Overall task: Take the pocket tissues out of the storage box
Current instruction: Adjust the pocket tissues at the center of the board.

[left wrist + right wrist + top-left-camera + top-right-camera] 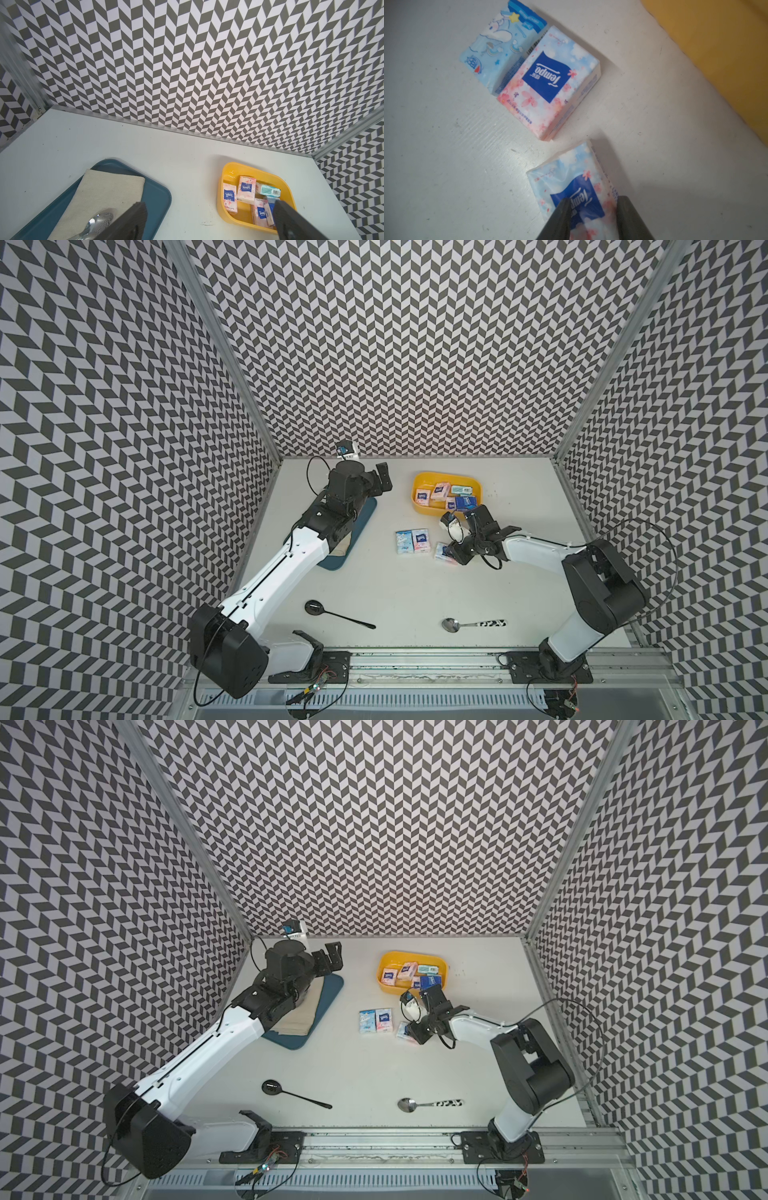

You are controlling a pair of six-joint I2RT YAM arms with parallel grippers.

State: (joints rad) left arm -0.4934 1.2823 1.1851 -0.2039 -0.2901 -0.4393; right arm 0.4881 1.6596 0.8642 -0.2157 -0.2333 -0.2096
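The yellow storage box [419, 479] [384, 965] [220, 187] sits at the back of the table with several pocket tissues [440, 491] [247, 187] inside. Two packs, one pale blue [403, 541] [502, 45] and one pink-white [419, 540] [550, 83], lie side by side on the table in front of it. To their right lies a third pink-white pack [441, 551] [571, 176], with my right gripper [449, 551] [593, 209] low over it. Its fingers stand narrow, one across the pack's face and one at its edge; whether they pinch it is unclear. My left gripper [384, 481] [209, 224] hovers open and empty left of the box.
A dark-blue tray [368, 510] [158, 187] with a beige cloth lies under my left arm, and a spoon [99, 220] rests on the cloth. Near the front edge are a black spoon [316, 608] and a metal spoon [451, 625].
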